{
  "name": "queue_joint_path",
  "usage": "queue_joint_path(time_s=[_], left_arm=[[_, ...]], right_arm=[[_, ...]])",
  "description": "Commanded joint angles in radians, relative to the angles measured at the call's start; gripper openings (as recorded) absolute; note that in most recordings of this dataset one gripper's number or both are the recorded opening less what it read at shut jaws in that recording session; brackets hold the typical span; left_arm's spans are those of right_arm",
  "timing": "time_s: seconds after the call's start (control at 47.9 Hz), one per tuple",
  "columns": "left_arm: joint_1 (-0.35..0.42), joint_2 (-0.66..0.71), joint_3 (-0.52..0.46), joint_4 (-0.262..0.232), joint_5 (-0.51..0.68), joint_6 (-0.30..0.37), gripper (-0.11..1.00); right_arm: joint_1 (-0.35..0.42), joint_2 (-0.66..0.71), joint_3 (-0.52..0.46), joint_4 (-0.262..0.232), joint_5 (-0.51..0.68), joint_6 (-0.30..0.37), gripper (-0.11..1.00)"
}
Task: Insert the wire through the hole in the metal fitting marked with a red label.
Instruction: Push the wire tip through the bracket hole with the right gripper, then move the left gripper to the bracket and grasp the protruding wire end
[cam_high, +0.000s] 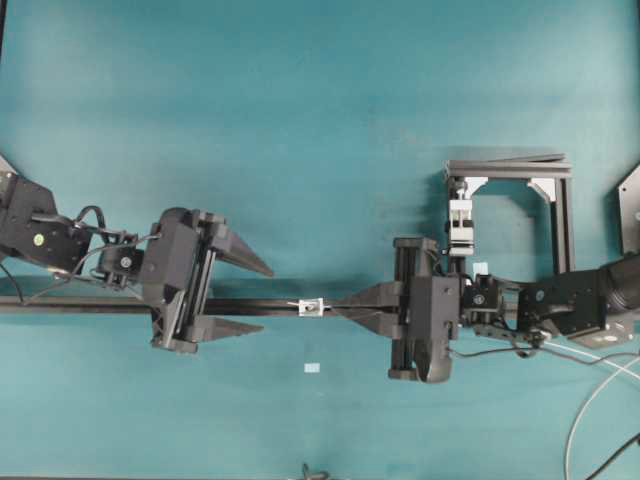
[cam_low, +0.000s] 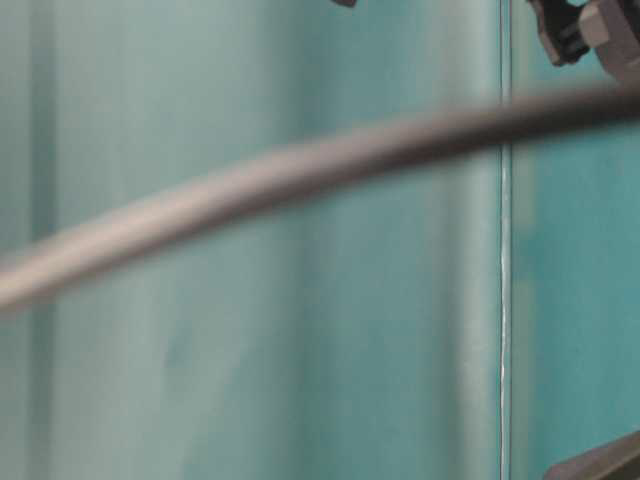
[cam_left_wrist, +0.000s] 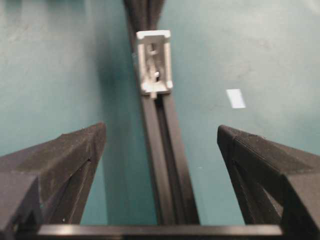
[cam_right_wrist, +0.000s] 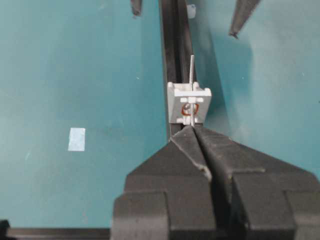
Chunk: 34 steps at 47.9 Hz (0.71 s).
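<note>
Above the metal fitting (cam_right_wrist: 189, 104), wire (cam_right_wrist: 192, 67) runs rail-parallel.

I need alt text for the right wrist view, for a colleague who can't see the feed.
The right gripper, shut on the thin pale wire, sits right at a small silvery metal fitting with a red mark, on a dark rail over a teal table. The wire's tip sticks out beyond the fitting's far side. The left gripper's fingertips show at the top.

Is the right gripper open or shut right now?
Shut. In the right wrist view the right gripper has its fingers pressed together at the tips, pinching the wire, which rises past the metal fitting on the rail.
</note>
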<state>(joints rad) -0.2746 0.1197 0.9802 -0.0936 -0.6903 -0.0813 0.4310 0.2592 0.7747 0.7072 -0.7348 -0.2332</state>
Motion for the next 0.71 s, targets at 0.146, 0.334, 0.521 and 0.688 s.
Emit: queue_joint_path(time_s=[0.146, 0.334, 0.521, 0.688], left_arm=[[0.012, -0.025, -0.025, 0.002, 0.029, -0.046, 0.55], [0.012, -0.021, -0.043, 0.002, 0.031, -0.069, 0.55], [0.014, -0.014, -0.066, 0.002, 0.031, -0.103, 0.54], [0.014, -0.006, -0.078, 0.002, 0.032, -0.124, 0.54]], right_arm=[[-0.011, -0.009, -0.028, -0.043, -0.012, 0.000, 0.01], [-0.012, -0.008, -0.031, -0.044, -0.011, 0.000, 0.01], [-0.012, -0.008, -0.029, -0.044, -0.006, 0.002, 0.01], [-0.012, -0.006, -0.028, -0.044, -0.006, 0.002, 0.01]])
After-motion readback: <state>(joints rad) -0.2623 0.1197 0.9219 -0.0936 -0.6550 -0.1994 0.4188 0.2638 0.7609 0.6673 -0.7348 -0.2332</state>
